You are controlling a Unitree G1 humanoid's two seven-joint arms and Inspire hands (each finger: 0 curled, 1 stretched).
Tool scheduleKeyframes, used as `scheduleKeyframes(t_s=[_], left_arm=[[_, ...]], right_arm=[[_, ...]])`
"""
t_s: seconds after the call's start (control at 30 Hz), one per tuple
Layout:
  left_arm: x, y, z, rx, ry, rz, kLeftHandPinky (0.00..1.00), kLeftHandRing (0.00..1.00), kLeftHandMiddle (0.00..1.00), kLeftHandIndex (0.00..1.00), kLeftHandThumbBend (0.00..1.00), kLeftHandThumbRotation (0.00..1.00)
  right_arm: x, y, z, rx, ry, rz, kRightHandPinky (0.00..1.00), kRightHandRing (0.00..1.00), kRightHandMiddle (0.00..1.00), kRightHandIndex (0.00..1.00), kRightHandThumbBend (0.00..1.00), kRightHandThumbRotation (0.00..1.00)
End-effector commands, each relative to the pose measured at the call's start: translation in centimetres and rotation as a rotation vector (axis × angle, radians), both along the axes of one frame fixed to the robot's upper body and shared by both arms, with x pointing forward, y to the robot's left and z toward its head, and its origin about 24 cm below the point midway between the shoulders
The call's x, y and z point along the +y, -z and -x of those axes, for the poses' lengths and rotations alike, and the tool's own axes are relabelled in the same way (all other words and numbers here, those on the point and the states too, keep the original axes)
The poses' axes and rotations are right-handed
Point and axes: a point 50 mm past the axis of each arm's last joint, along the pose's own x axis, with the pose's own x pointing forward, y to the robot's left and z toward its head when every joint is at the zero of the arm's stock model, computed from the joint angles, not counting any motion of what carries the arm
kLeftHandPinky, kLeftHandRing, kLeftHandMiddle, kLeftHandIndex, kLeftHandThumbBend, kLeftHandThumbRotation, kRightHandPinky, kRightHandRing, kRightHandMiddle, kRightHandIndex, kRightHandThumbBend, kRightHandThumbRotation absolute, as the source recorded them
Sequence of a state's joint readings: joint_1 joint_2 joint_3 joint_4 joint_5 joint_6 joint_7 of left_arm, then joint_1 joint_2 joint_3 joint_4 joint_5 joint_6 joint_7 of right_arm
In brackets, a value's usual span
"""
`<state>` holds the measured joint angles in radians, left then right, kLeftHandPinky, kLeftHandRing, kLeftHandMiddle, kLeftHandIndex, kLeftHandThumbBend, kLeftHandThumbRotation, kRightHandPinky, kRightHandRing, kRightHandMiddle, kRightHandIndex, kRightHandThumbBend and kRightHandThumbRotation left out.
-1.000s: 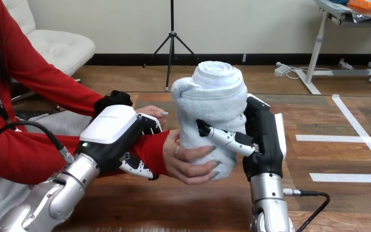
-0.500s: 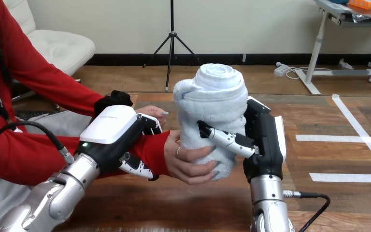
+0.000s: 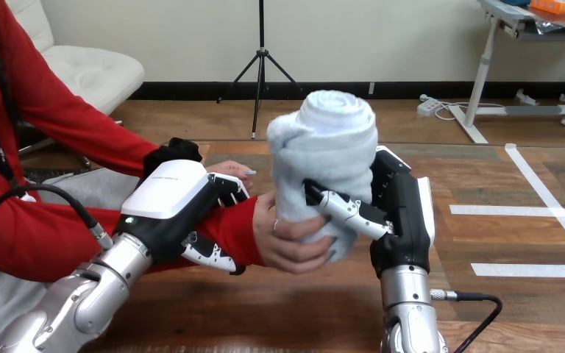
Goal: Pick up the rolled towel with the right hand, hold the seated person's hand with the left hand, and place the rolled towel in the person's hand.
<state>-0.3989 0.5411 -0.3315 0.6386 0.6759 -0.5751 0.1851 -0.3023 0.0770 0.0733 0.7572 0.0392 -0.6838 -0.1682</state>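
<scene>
Gripping one rolled towel, robot and person together

A pale rolled towel (image 3: 329,158) stands upright near the middle of the scene, its spiral end facing up; everything else is placed here by reference to it. To the right of the rolled towel, the robot's right hand (image 3: 401,213) rises on a silver forearm, palm turned toward the cloth; its thumb (image 3: 342,208) lies across the front of the towel's lower half and presses into it, so this hand is clasping the towel; its other fingers are hidden behind the roll. At the lower left of the towel, the person's hand (image 3: 287,239) wraps round the bottom part of the roll, fingers curled into the cloth just under the robot's thumb; robot and person both have hold of the towel. Further left of the towel, the robot's left hand (image 3: 173,202) is closed round the person's wrist (image 3: 235,224), which is covered by a red sleeve; its fingers lie over the top of the wrist and its thumb curls beneath it. Behind that hand, also left of the towel and apart from it, the person's other hand (image 3: 232,169) shows. Below the towel lies the wooden table (image 3: 265,309); whether the roll's lower end touches it cannot be told.
</scene>
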Motion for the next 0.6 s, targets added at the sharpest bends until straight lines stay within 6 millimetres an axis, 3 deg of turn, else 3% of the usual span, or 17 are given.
scheduleKeyframes(t_s=[0.0,0.37,0.57], left_arm=[[-0.60,-3.63,-1.64,-0.143,0.017,0.051,0.55,0.59,0.63,0.65,0.96,0.29],[-0.52,-3.52,-1.24,-0.118,0.029,0.045,0.64,0.71,0.77,0.81,1.00,0.37],[-0.52,-3.53,-0.93,-0.126,0.036,0.036,0.74,0.80,0.83,0.86,1.00,0.40]], right_arm=[[2.09,-1.96,-1.16,-0.055,-0.036,-0.075,0.57,0.64,0.69,0.71,0.95,0.23],[1.70,-1.88,-1.31,-0.043,-0.035,-0.065,0.69,0.74,0.77,0.79,1.00,0.33],[1.46,-1.82,-1.34,-0.037,-0.036,-0.062,0.73,0.77,0.78,0.82,1.00,0.37]])
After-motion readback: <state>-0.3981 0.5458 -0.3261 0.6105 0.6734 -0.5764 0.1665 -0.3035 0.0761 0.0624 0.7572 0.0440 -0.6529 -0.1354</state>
